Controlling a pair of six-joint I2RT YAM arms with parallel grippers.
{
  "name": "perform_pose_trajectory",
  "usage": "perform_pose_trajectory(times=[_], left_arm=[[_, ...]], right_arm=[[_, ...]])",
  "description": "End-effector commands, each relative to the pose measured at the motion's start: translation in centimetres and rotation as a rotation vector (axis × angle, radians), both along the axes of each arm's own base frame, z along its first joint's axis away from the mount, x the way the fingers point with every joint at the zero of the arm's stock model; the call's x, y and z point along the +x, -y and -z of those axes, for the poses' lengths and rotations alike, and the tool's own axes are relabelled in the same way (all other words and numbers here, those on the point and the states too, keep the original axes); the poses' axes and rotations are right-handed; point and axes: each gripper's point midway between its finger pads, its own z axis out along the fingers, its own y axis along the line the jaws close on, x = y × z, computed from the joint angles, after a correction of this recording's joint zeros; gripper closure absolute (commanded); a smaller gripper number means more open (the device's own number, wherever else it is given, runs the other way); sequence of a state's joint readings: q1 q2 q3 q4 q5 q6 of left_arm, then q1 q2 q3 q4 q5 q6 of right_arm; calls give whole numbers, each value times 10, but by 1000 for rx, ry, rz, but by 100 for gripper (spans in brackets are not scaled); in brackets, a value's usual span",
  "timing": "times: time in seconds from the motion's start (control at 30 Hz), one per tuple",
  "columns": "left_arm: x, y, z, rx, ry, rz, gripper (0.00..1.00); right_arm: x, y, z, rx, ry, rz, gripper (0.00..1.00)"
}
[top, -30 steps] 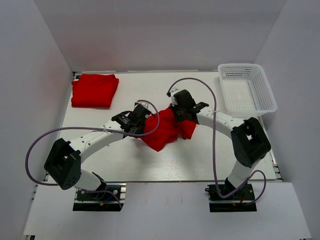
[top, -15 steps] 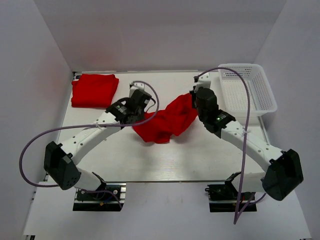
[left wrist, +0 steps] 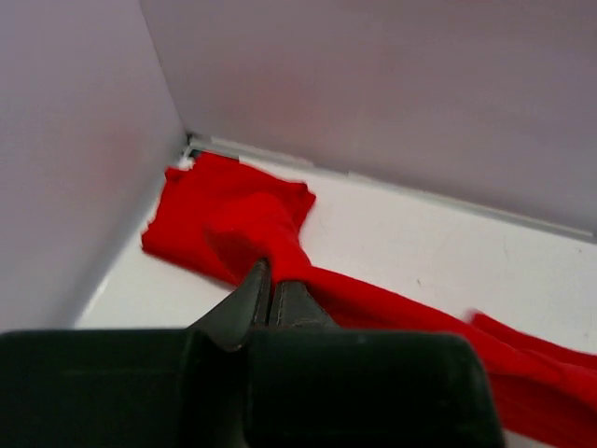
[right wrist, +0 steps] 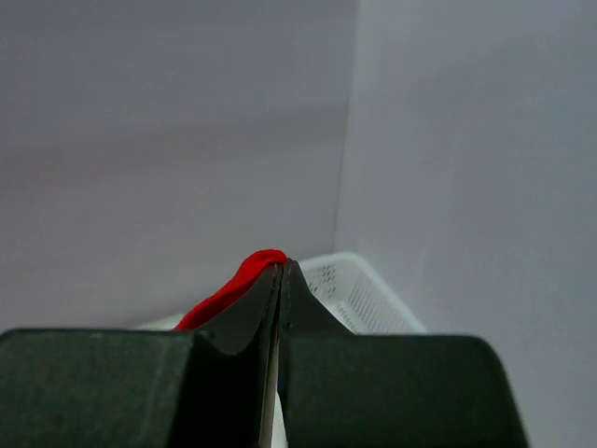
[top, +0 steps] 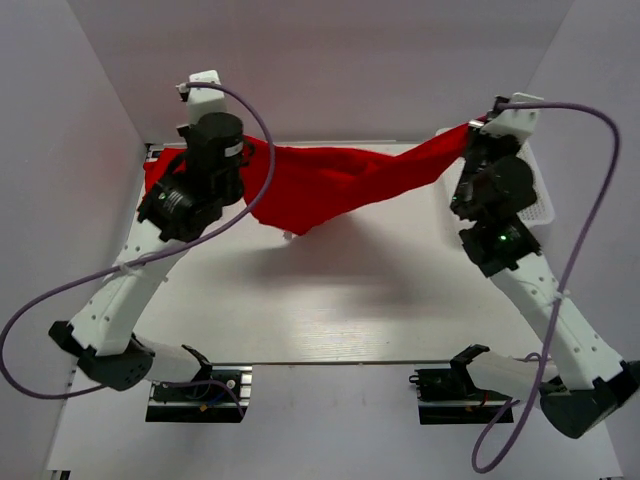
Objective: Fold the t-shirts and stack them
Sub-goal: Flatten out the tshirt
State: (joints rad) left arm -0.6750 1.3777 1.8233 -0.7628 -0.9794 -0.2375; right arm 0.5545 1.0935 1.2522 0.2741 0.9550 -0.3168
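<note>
My L gripper [left wrist: 272,280] + R gripper [right wrist: 282,271] both pinching shirt [top: 330,180]. It's stretched mid-air btwn 10 and 2 o'clock, middle sagging. Lower evenly onto table [top: 330,310], no twist. Avoid folded shirt [left wrist: 224,210] at 10 o'clock.

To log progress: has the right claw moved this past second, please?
Yes: the right claw moved right and back, to the far-left corner of the mesh basket.

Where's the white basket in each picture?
Top view: white basket far right, partly behind the right arm.
Left wrist view: not in it.
Right wrist view: low, just right of centre.
Shared landmark: the stretched red t-shirt, in all three.
</note>
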Motion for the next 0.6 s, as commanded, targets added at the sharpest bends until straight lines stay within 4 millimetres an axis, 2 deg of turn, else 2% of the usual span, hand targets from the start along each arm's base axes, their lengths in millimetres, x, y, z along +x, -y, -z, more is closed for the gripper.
perform_pose_trajectory(times=[0.0,0.03,0.07,0.1,0.13,0.17,0.23,0.27,0.33,0.37,0.4,0.5,0.53,0.57], left_arm=[[-42,-47,-82,-4,205,-31,100],[-60,-53,-102,-24,266,27,100],[-65,-40,-119,-1,324,157,100],[-71,-36,-127,19,354,219,100],[-79,-33,-134,37,378,273,100],[-93,-25,-156,15,447,373,100],[-105,-22,-165,21,460,440,100],[-118,-27,-183,5,505,460,100],[-119,-29,-190,17,512,465,100],[-128,-36,-200,6,537,461,100],[-131,-41,-204,8,547,447,100],[-142,-50,-214,0,586,439,100],[-148,-57,-220,-17,613,418,100],[-145,-57,-217,-18,608,410,100]], right_arm=[[-53,43,-85,28,191,81,100],[-60,43,-102,29,227,51,100],[-62,41,-100,0,187,25,100],[-77,49,-121,21,228,17,100],[-81,47,-130,8,245,-11,100],[-97,56,-149,20,285,-14,100],[-108,56,-162,1,307,-53,100],[-129,66,-185,30,368,-67,100],[-141,63,-195,16,389,-131,100],[-163,69,-217,23,459,-164,100],[-174,74,-223,29,484,-170,100],[-199,84,-234,32,526,-197,100],[-203,86,-234,42,531,-201,100],[-204,83,-234,41,536,-223,100]])
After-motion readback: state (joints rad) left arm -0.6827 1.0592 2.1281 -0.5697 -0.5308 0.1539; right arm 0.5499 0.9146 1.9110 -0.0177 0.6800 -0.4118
